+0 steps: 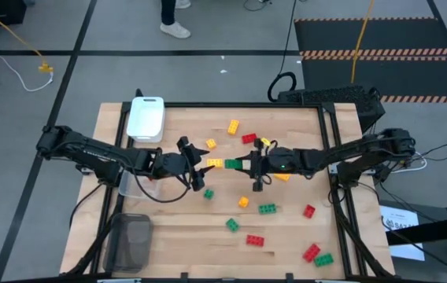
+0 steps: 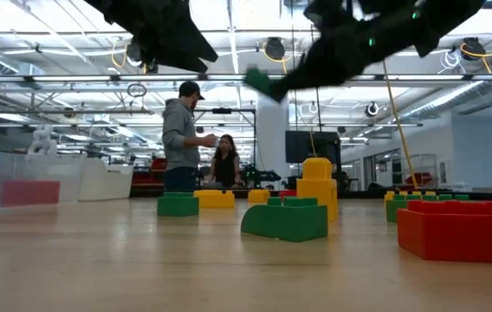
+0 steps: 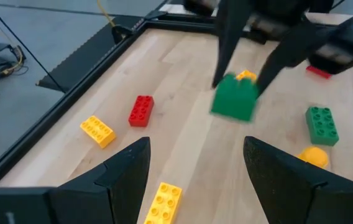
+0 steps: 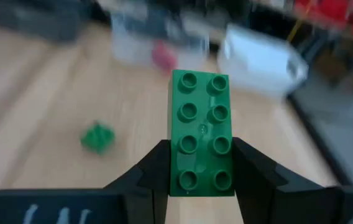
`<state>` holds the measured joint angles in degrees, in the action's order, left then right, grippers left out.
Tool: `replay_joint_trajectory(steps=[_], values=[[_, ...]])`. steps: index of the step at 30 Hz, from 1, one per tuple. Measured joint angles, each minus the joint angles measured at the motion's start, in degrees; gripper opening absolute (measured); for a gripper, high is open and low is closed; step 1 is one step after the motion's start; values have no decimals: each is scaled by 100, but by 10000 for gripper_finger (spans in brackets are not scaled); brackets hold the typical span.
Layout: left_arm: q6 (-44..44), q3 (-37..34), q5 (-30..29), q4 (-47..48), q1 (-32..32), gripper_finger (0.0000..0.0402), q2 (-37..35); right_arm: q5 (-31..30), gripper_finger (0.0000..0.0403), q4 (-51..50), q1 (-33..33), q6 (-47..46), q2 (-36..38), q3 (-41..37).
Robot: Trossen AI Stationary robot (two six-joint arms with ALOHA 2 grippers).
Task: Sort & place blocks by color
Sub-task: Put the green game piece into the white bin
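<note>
From above, red, green and yellow studded plastic blocks (image 1: 267, 208) lie scattered across the middle and lower right of the wooden table (image 1: 286, 244), so I judge sorting barely begun. At table height, the right gripper (image 2: 268, 85) carries a green studded brick (image 2: 262, 83) aloft, top centre. The left gripper (image 3: 195, 168) hangs open and empty at frame top left. The right wrist view shows fingers clamped on that brick.

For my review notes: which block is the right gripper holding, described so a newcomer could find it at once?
Start at the middle of the wooden table, where the two dark arms nearly meet. The right gripper is shut on a green block with two rows of four studs. Unlike the other green blocks, which lie on the wood, this one is lifted clear of the table.
</note>
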<state>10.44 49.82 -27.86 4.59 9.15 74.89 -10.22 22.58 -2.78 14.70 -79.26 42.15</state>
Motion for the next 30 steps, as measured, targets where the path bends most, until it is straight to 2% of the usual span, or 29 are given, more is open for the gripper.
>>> replay_joint_trajectory(steps=[3,8,11,19,22,30], values=[[-254,4,153,-218,8,258,136,-2,117,208,-66,133,159,5],[-1411,4,-8,-831,149,260,683,1,117,123,-73,293,198,9],[-1706,0,-15,-1282,183,269,1026,245,117,121,-77,314,176,9],[-1475,0,1,-1965,81,300,1158,294,117,-9,-240,559,125,4],[-1375,-6,341,-2133,47,309,1162,306,117,-20,-270,561,73,4],[-1139,-2,759,-1839,44,312,1161,122,117,-44,-279,561,53,4]])
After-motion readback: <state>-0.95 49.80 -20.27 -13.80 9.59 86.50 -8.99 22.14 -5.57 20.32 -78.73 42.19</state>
